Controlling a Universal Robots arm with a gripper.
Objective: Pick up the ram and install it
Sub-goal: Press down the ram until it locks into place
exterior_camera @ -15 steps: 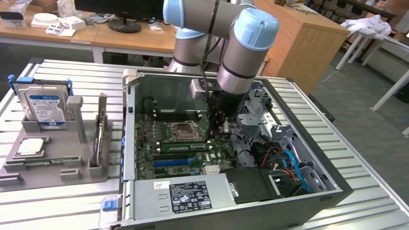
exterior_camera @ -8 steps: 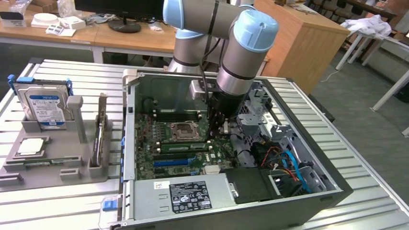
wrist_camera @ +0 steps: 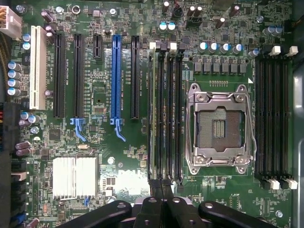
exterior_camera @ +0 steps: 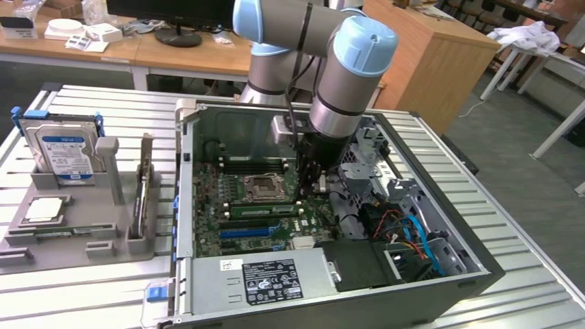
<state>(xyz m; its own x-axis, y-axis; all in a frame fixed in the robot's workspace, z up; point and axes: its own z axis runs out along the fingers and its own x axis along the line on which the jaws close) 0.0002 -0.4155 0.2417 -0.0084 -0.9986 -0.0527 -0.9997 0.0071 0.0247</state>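
Note:
The ram is a slim green stick standing on edge in a memory slot just in front of the CPU socket, inside the open computer case. From the wrist view I look down on the ram edge-on, right beside the socket. My gripper hangs over the motherboard near the end of the ram towards the exterior view's right, a little above it. Its black fingers meet over the end of that slot, and the gripper is shut with nothing visible between them.
A grey holder at the exterior view's left carries a hard drive, a dark expansion card and a CPU chip. In the case are a power supply, cables, expansion slots and further memory slots.

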